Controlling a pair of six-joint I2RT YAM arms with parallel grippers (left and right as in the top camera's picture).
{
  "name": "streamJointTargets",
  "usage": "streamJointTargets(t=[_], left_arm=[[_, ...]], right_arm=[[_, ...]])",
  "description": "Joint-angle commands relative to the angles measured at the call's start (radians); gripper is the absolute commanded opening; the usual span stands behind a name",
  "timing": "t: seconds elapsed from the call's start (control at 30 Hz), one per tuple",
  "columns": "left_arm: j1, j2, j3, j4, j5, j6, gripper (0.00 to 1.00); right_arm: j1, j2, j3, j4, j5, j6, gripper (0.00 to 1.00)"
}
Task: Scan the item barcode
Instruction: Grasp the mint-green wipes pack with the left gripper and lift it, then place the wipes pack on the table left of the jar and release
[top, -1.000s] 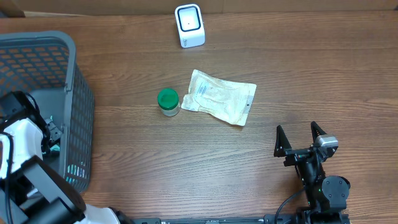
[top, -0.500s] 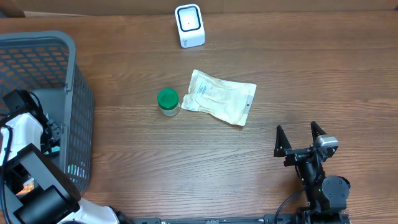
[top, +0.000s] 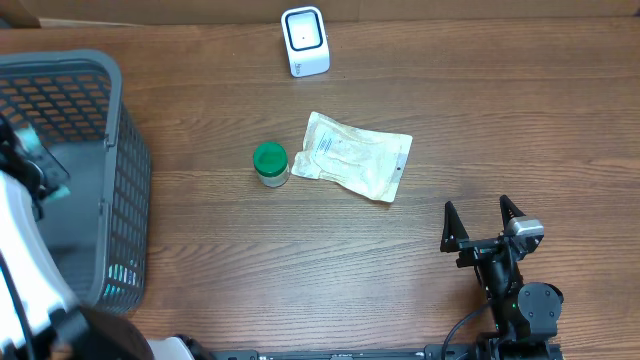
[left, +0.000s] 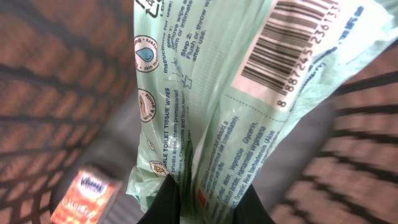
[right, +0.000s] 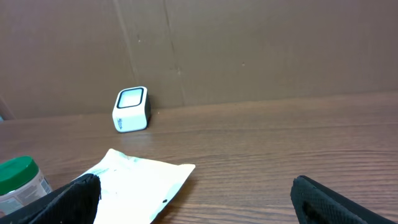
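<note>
My left gripper (left: 205, 196) is shut on the lower end of a pale green pack of toilet wipes (left: 236, 93), held over the inside of the grey basket. The pack's barcode (left: 292, 43) faces the left wrist camera at the upper right. In the overhead view the left arm is blurred at the left edge, and a bit of the green pack (top: 50, 172) shows there. The white scanner (top: 305, 40) stands at the table's far edge, also seen as the scanner (right: 131, 109) in the right wrist view. My right gripper (top: 485, 225) rests open and empty at the front right.
The grey mesh basket (top: 120, 180) fills the left side, with an orange Kleenex pack (left: 87, 196) on its floor. A green-lidded jar (top: 270, 165) and a white pouch (top: 352, 155) lie mid-table, between the scanner and the right gripper.
My left gripper has shut on the green pack and risen with it from the basket floor toward the overhead camera. The right arm has not moved.
</note>
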Motion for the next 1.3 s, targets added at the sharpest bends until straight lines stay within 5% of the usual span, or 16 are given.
streamJointTargets(t=[0.0, 0.17, 0.4, 0.63, 0.87, 0.9, 0.97, 1.03, 1.17, 1.27], left_arm=[[-0.032, -0.211, 0.103, -0.017, 0.319, -0.071, 0.04], [-0.148, -0.399, 0.103, -0.118, 0.509, -0.143, 0.04], [-0.473, -0.424, 0.046, -0.269, 0.346, -0.163, 0.04], [-0.788, -0.363, -0.348, -0.101, -0.080, -0.382, 0.04], [-0.799, -0.087, -0.538, 0.159, -0.117, -0.388, 0.06], [-0.799, -0.076, -0.538, 0.161, -0.111, -0.388, 0.15], [-0.811, -0.069, -0.538, 0.159, -0.105, -0.382, 0.49], [-0.828, -0.069, -0.531, 0.154, -0.102, -0.369, 0.66], [-0.841, -0.074, -0.483, 0.103, -0.103, -0.340, 0.93], [-0.815, -0.078, -0.410, 0.018, -0.103, -0.335, 0.94]], right_arm=[[-0.006, -0.007, -0.011, 0.005, 0.011, -0.001, 1.00], [-0.006, -0.007, -0.011, 0.005, 0.011, -0.001, 1.00], [-0.006, -0.007, -0.011, 0.005, 0.011, -0.001, 1.00], [-0.006, -0.007, -0.011, 0.005, 0.011, -0.001, 1.00], [-0.006, -0.007, -0.011, 0.005, 0.011, -0.001, 1.00], [-0.006, -0.007, -0.011, 0.005, 0.011, -0.001, 1.00], [-0.006, -0.007, -0.011, 0.005, 0.011, -0.001, 1.00], [-0.006, -0.007, -0.011, 0.005, 0.011, -0.001, 1.00], [-0.006, -0.007, -0.011, 0.005, 0.011, -0.001, 1.00], [-0.006, -0.007, -0.011, 0.005, 0.011, -0.001, 1.00]])
